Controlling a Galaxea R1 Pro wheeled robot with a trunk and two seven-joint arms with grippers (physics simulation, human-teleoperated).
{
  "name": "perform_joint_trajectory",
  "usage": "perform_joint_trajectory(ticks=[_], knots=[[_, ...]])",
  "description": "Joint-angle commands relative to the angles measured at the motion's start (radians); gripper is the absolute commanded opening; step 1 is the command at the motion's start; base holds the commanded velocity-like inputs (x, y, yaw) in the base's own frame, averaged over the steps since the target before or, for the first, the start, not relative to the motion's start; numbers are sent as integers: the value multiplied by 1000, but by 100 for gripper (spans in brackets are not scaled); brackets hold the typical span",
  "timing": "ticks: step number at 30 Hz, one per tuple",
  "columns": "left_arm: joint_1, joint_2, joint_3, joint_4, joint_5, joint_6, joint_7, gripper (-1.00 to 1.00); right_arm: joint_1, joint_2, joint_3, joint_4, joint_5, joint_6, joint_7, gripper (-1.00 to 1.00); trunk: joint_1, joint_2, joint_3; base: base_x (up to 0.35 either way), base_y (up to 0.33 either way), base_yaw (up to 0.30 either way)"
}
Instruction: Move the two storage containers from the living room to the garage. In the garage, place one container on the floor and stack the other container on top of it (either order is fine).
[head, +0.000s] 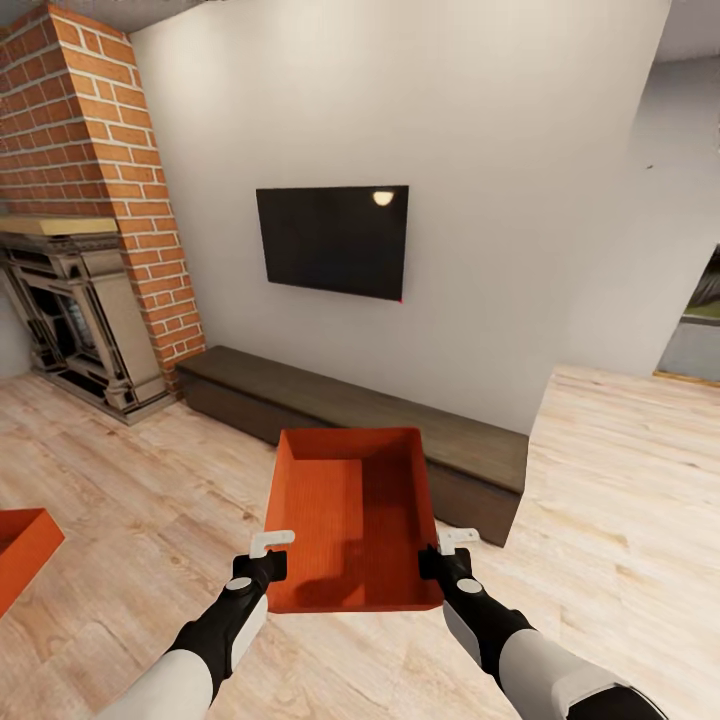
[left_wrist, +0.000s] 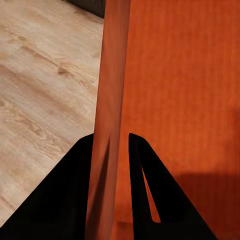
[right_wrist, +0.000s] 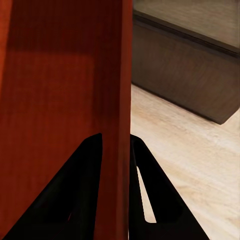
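Both the left end effector (head: 262, 556) and right end effector (head: 447, 553) clenched opposite walls of one storage container (head: 352, 515), held above the living-room floor (head: 620, 480); carrying it well likely meant keeping it level, with even squeeze.

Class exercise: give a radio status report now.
Left gripper and right gripper shut on held container. Second container on living-room floor. Bench ahead.
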Motion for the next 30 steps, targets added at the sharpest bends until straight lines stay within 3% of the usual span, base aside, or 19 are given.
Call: perform_joint_trajectory(ticks=[1,30], knots=[[-1,-6,24,-4,30,3,38,-100,0,1,-12,2,-15,-6,-61,-100,0,-1,1,0,0,0],[-1,-6,24,-3,30,4,38,-100,0,1,-12,2,-15,-6,-61,-100,0,-1,46,0,0,0]])
